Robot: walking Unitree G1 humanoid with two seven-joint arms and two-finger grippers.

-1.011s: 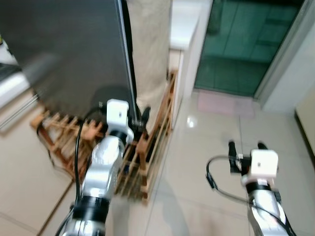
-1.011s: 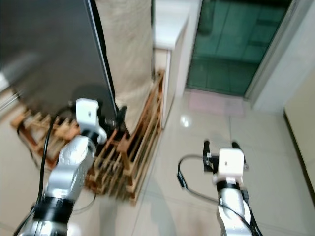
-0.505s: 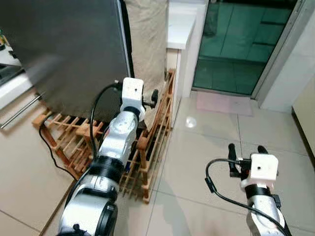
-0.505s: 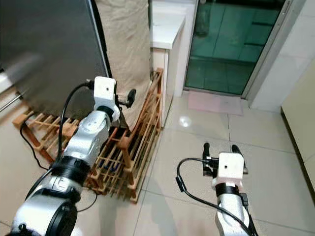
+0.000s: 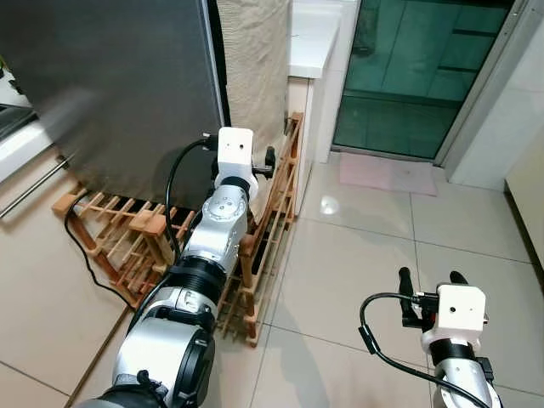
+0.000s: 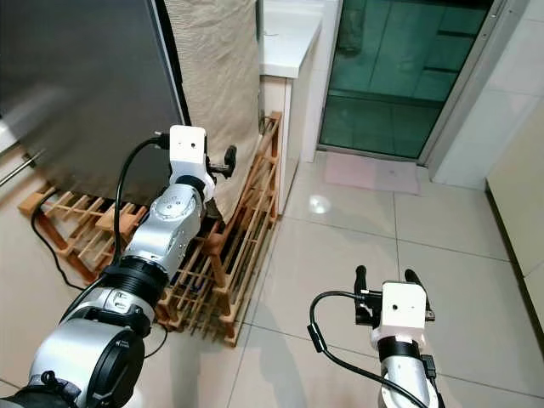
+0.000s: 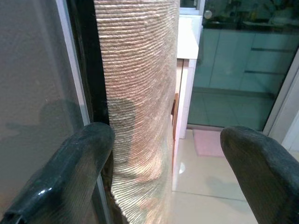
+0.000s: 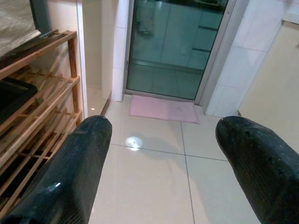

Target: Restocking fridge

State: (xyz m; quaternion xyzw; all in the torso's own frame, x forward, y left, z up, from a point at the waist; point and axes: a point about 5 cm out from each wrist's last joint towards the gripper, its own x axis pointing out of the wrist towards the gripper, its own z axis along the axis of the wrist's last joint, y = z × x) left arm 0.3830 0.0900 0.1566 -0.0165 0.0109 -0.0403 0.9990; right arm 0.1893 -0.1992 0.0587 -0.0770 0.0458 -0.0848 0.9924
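Up at far left in the left eye view, fridge door: big dark grey slab, shut, edge lined with black seal. Left gripper stretched out toward that edge, black fingers reaching between door edge and beige woven cloth hanging just right of it; spread hard to read from here. Wooden rack on floor under arm, black cable trailing beside it. Right gripper low at near right over pale tiled floor, two fingers apart, holding nothing. Green glass door far right, pink mat before it. Right eye view: same layout, left gripper by door edge, white counter behind cloth. Left wrist view: fingers spread wide, empty, cloth and black door seal between and beyond them, one finger just beside seal, contact unclear. Right wrist view: fingers wide apart, nothing pinched, rack on one side, mat ahead. Judgement: door likely heavy, rigid, smooth metal face slippery, so best taken at free vertical edge, hooked or pushed flat, not pinched; cloth soft and apt to snag fingers. No stock items seen.
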